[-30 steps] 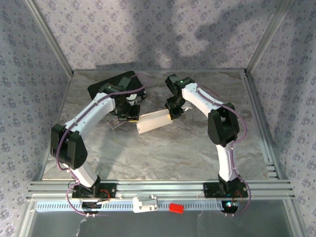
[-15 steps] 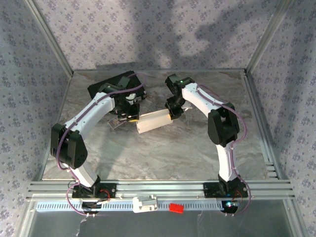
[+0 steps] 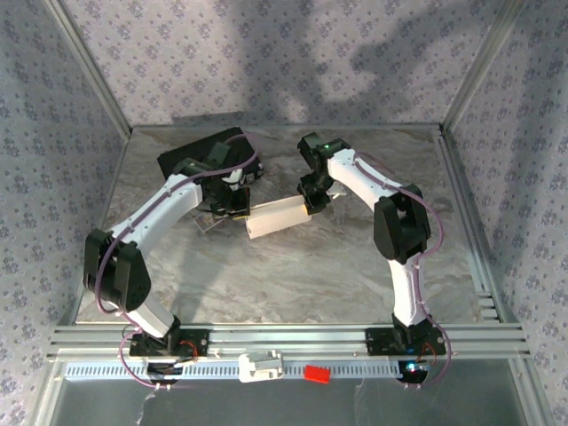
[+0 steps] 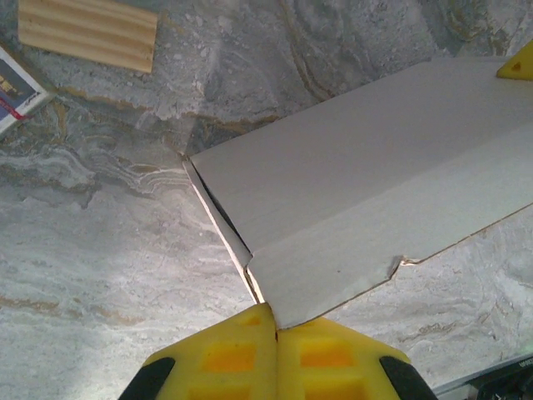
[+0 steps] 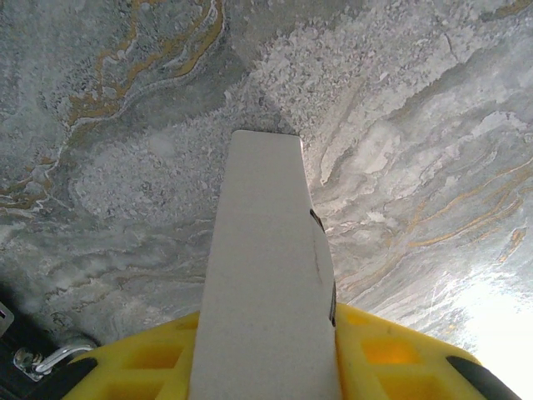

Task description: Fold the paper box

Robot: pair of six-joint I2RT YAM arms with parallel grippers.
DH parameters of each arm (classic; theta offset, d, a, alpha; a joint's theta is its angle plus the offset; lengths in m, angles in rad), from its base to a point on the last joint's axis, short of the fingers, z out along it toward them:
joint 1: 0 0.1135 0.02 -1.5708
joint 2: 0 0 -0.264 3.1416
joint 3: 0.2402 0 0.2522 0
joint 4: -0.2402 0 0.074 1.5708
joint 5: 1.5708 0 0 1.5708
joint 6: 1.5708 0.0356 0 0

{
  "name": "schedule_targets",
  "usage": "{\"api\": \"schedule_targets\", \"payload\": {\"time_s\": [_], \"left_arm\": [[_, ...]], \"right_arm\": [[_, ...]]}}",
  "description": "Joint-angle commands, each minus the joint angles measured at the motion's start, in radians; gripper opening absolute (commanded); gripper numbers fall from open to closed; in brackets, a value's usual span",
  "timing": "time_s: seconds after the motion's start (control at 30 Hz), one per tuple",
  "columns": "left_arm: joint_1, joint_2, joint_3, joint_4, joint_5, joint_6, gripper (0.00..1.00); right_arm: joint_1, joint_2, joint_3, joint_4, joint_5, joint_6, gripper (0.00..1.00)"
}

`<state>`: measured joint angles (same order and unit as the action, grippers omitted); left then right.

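The paper box [image 3: 276, 217] is a long white cardboard sleeve lying at the table's middle, slanting up to the right. My right gripper [image 3: 311, 202] grips its right end; in the right wrist view the box [image 5: 266, 275] runs out between the yellow fingers [image 5: 379, 346] of the right gripper [image 5: 266, 337]. My left gripper [image 3: 238, 207] is at the box's left end. There the left gripper [image 4: 276, 321] has its yellow fingers pressed together, tips touching the corner of a folded side panel of the box [image 4: 358, 200]. An end flap at that corner stands slightly ajar.
A black case [image 3: 197, 156] lies at the back left, partly under the left arm. A wooden block [image 4: 87, 33] and a small printed card [image 4: 15, 96] lie beyond the box's left end. A white piece [image 3: 260, 366] and a red piece [image 3: 317, 374] rest on the front rail.
The left arm's elbow has swung out to the left and its wrist has turned slightly at the box's left end. The box and right arm have stayed put.
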<state>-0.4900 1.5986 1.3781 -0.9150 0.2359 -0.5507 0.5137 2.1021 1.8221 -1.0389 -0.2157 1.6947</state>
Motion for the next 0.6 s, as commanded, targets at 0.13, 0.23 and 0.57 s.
{"api": "schedule_targets", "payload": {"time_s": [0.13,0.23,0.57], "left_arm": [[-0.025,0.035,-0.108,0.136,-0.007,0.042,0.05],[-0.039,0.031,-0.13,0.137,-0.039,0.058,0.05],[-0.077,0.032,-0.146,0.105,-0.13,0.101,0.05]], "right_arm": [[0.017,0.044,-0.02,0.018,-0.019,-0.01,0.33],[0.014,0.042,-0.021,0.017,-0.017,-0.014,0.33],[0.01,0.041,-0.017,0.018,-0.014,-0.018,0.33]]}}
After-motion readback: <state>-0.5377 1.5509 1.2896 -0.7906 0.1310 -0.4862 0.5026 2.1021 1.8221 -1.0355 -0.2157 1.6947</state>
